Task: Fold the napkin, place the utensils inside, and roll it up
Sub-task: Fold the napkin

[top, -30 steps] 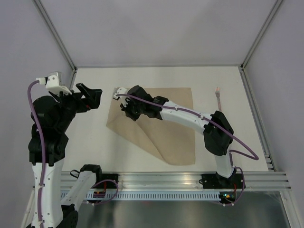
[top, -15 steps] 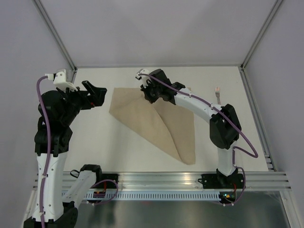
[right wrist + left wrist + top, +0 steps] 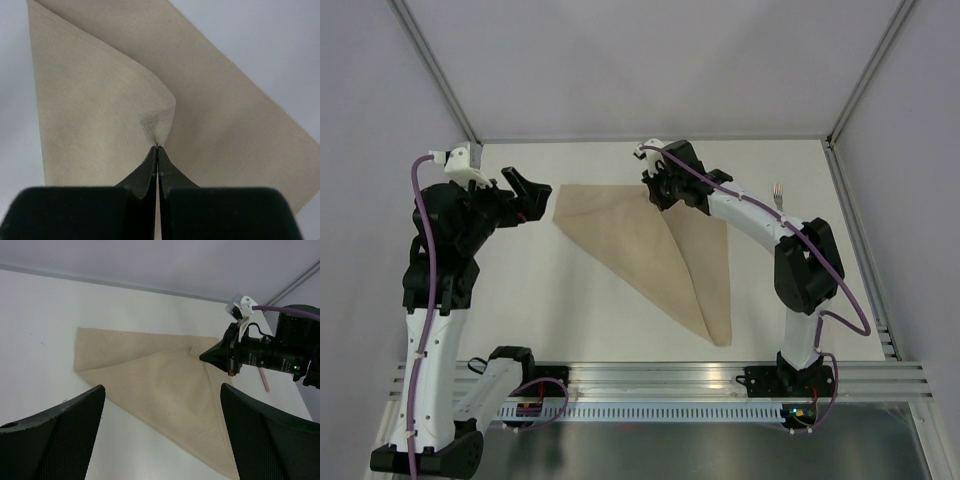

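The beige napkin (image 3: 650, 245) lies on the white table, partly folded over on a diagonal. My right gripper (image 3: 656, 192) is shut on one napkin corner (image 3: 159, 131) and holds it near the napkin's far edge. The fold shows in the left wrist view (image 3: 165, 385) too. My left gripper (image 3: 535, 193) is open and empty, raised just left of the napkin's far left corner. Its fingers (image 3: 55, 440) frame the cloth. The pale-pink fork (image 3: 780, 200) lies at the far right, apart from the napkin. A bit of it shows in the left wrist view (image 3: 263, 379).
The table (image 3: 520, 300) is walled by metal frame posts at the back corners (image 3: 475, 150). An aluminium rail (image 3: 680, 375) runs along the near edge by the arm bases.
My right gripper has carried the napkin corner from the left part of the cloth toward the far right, laying a diagonal fold. My left arm has lowered and shifted slightly right.
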{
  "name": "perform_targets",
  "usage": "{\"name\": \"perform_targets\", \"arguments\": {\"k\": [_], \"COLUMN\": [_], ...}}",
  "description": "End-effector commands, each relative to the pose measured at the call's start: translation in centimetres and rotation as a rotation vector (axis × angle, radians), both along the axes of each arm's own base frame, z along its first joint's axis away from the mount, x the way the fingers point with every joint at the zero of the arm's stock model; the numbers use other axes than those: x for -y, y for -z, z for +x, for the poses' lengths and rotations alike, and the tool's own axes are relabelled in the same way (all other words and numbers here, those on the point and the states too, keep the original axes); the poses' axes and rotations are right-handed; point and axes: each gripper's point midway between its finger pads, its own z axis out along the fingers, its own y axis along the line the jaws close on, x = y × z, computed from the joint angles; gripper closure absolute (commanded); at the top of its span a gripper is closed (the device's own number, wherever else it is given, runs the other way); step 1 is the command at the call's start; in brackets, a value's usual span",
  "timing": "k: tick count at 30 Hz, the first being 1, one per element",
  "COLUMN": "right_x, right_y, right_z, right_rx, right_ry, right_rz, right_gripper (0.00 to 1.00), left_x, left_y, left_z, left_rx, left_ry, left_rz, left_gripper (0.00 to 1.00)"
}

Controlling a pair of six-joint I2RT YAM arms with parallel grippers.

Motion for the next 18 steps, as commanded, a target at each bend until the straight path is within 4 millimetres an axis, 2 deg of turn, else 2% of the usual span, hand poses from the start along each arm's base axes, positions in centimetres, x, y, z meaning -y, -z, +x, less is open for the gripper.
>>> {"name": "perform_targets", "arguments": {"k": [1, 18], "right_x": [1.7, 6.2], "right_y": [-3.6, -4.0], "right_z": [0.9, 2.9], "right_rx": [0.068, 0.070], "right_ry": [0.053, 0.152], "right_rz": [0.053, 0.079], "right_gripper": [1.00, 1.00], "left_x": [0.6, 0.9], "left_y": [-1.1, -0.5], "left_z": [0.2, 1.0], "left_rx": [0.040, 0.021], "left_ry": [0.027, 0.043], "left_rz": [-0.027, -0.041], "left_gripper": [0.00, 0.00]}}
